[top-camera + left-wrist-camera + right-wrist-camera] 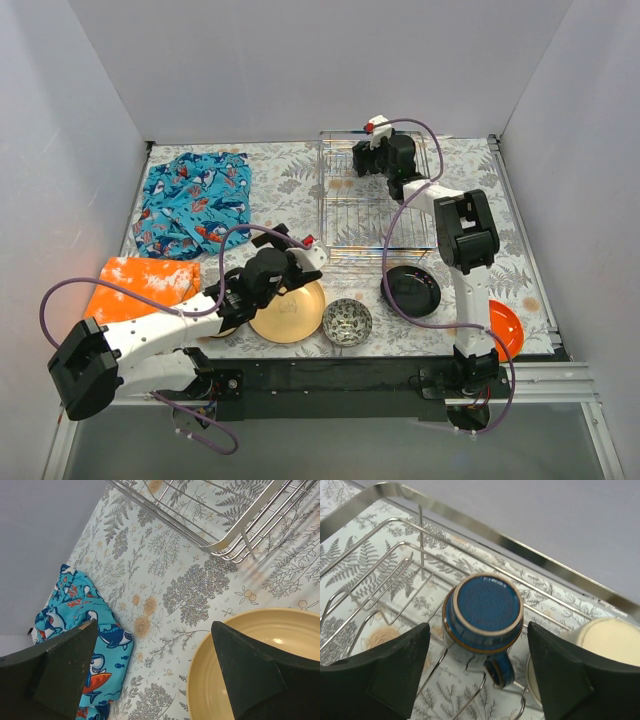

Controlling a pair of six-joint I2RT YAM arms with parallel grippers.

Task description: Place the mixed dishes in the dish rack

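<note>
Flanking the upturned mug [482, 612] beside a cup [607, 640], right jaws gape; left jaws too.

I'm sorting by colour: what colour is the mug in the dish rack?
The mug is dark blue with a thin tan edge, clearest in the right wrist view.

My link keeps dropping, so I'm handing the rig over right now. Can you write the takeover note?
Left gripper: open and empty, raised above the table near the tan-yellow plate.
Right gripper: open, fingers either side of the dark blue mug.
Done: mug upside down in the dish rack, beige cup beside it.
Left: tan-yellow plate, grey patterned bowl, black plate and orange plate, all on the table.
</note>
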